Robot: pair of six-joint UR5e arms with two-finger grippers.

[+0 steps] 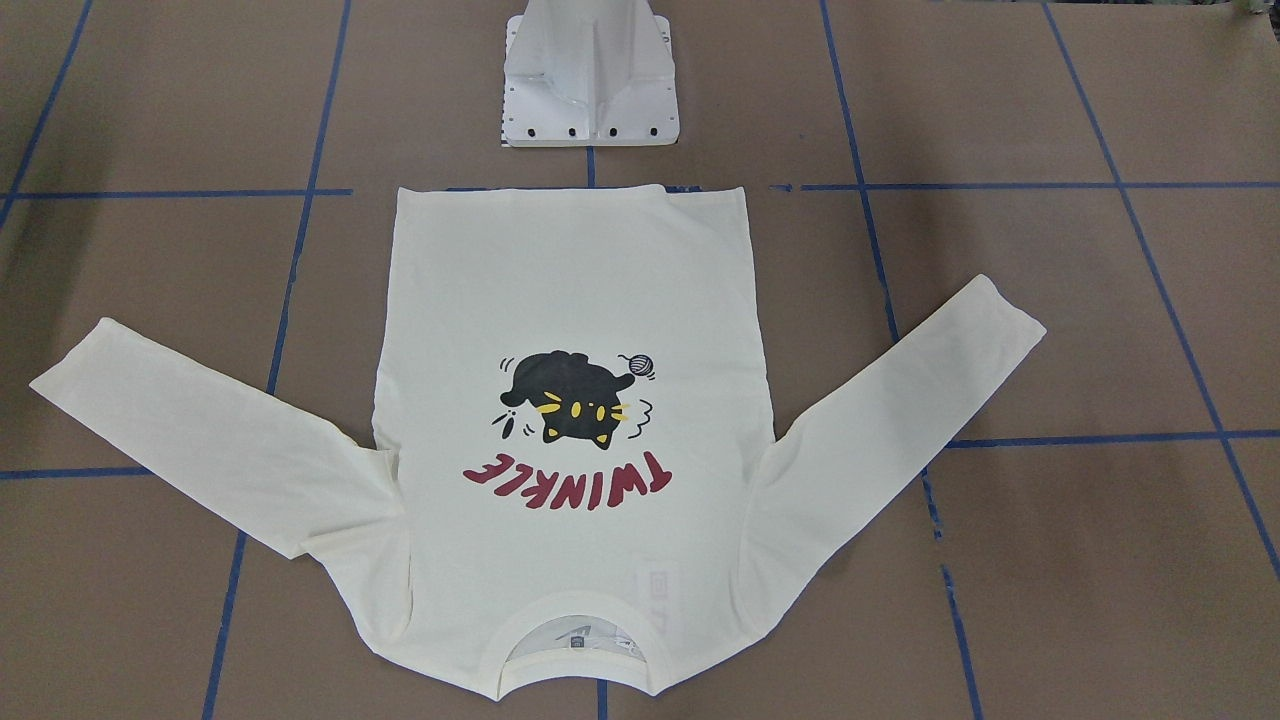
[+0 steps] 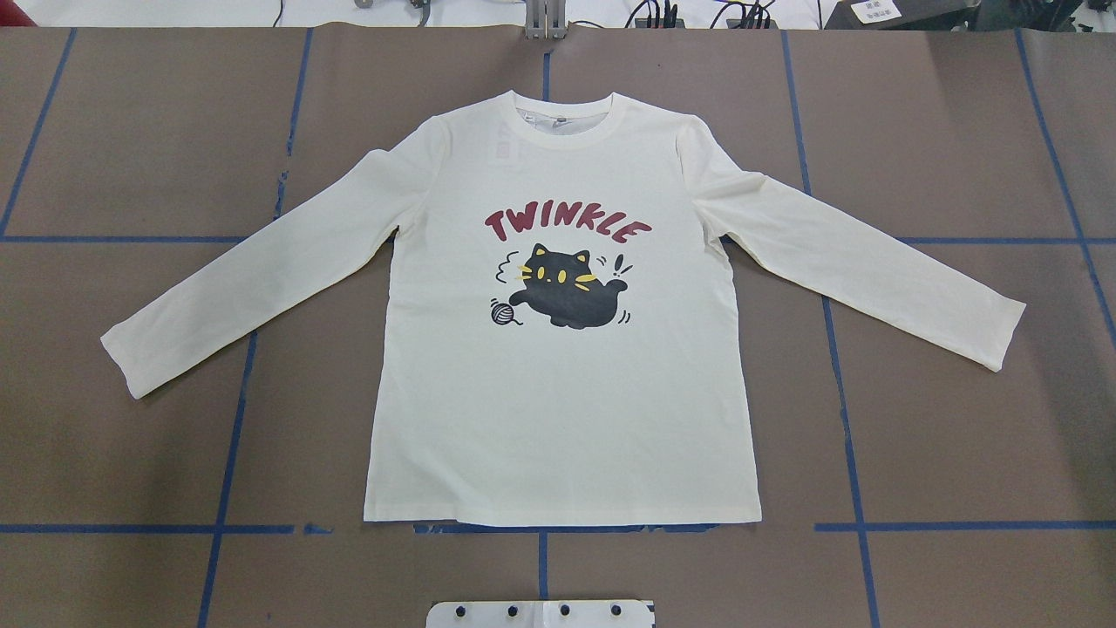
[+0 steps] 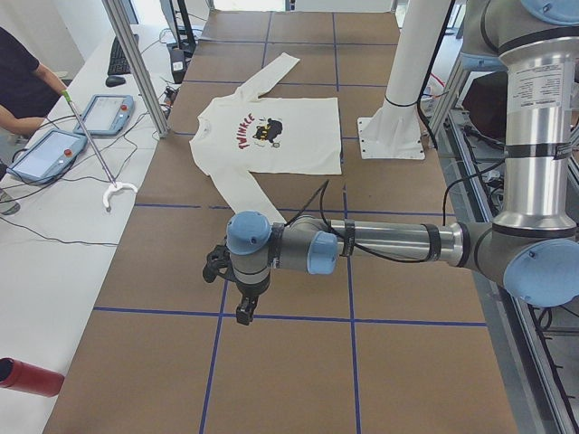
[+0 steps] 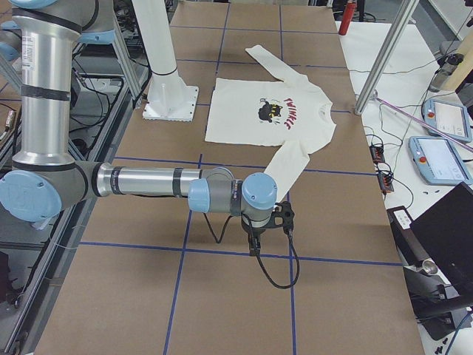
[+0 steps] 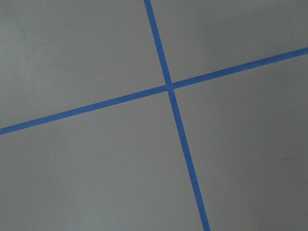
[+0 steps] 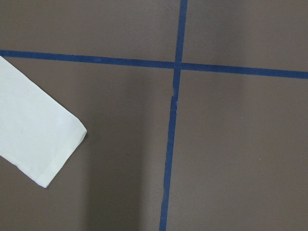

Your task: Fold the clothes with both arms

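Long-sleeved T-shirt (image 2: 558,419) lies flat, print up, its body well apart from the fingers; left gripper (image 3: 243,312) and right gripper (image 4: 255,248) hang over the taped table (image 2: 959,419), spread impossible to tell, so each should probably reach its nearby cuff (image 6: 48,144) and pinch both layers evenly.

Bright, even overhead light, sharp focus; a soft shadow band (image 6: 132,168) darkens the surface (image 6: 240,144) in the right wrist view.

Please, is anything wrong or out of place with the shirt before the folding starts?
Nothing stands out. The shirt lies flat with the print up and its sleeves spread out, and no wrinkles or stains show. Only the blue tape near it has small gaps.
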